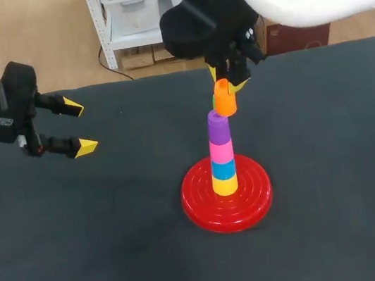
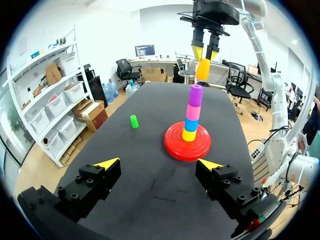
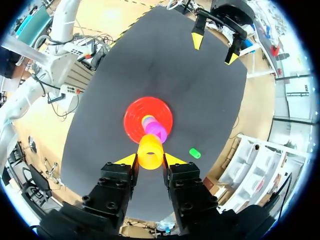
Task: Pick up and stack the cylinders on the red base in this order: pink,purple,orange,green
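The smooth orange cylinder (image 1: 225, 97) is pinched in the right gripper (image 3: 150, 161), just above the purple cylinder (image 1: 218, 125), topmost on the ridged round red base (image 1: 205, 205). The green cylinder (image 2: 134, 121) lies well apart on the dark matte table (image 1: 84, 256). The left gripper (image 1: 80, 127) hangs spread over open tabletop.

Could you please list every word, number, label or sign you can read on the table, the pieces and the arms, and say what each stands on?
No text here can be quoted.
On the body of the left claw, a pale sticker: too small and blurred to read.
On the orange cylinder, the stack of cylinders, the green cylinder and the red base: no text shows.
On the table: no text shows.
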### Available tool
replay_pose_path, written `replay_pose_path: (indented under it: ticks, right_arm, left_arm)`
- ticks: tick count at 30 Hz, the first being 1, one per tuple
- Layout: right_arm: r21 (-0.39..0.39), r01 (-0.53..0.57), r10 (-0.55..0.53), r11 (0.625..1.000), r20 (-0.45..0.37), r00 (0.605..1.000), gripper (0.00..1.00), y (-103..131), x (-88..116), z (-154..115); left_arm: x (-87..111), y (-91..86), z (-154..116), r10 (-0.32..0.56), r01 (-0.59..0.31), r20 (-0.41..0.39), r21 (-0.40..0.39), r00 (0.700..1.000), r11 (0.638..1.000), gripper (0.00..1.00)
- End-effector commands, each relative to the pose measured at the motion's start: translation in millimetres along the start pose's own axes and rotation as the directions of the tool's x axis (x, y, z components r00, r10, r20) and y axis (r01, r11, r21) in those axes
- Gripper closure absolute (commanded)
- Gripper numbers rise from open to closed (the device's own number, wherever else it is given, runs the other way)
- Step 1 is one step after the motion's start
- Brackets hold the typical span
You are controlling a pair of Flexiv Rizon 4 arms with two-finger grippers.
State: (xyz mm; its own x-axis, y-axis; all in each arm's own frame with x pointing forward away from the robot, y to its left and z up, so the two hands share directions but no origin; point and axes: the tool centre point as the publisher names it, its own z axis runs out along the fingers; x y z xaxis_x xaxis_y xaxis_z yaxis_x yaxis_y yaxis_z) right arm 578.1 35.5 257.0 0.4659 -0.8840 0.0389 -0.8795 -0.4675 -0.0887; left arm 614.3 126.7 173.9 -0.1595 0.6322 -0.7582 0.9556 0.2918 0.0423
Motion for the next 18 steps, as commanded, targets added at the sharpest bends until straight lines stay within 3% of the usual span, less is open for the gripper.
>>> replay_pose_path:
  ticks: [1,7,18]
  right_arm:
    - [-0.03,0.009,-0.009,1.0,0.016,1.0,1.0,-7.1,0.6,2.4]
    - [-0.108,0.037,-0.032,0.993,0.048,0.998,1.0,-13.9,-0.1,3.4]
    - [-0.122,0.067,-0.064,0.99,0.026,0.998,1.0,-24.4,-5.9,13.7]
  left_arm:
    - [2.0,-0.1,0.4,0.003,-0.003,0.005,-0.002,1.0,1.0,0.0]
    - [2.0,-0.1,0.4,0.003,-0.003,0.005,-0.002,1.0,1.0,0.0]
    - [2.0,-0.1,0.4,0.003,-0.003,0.005,-0.002,1.0,1.0,0.0]
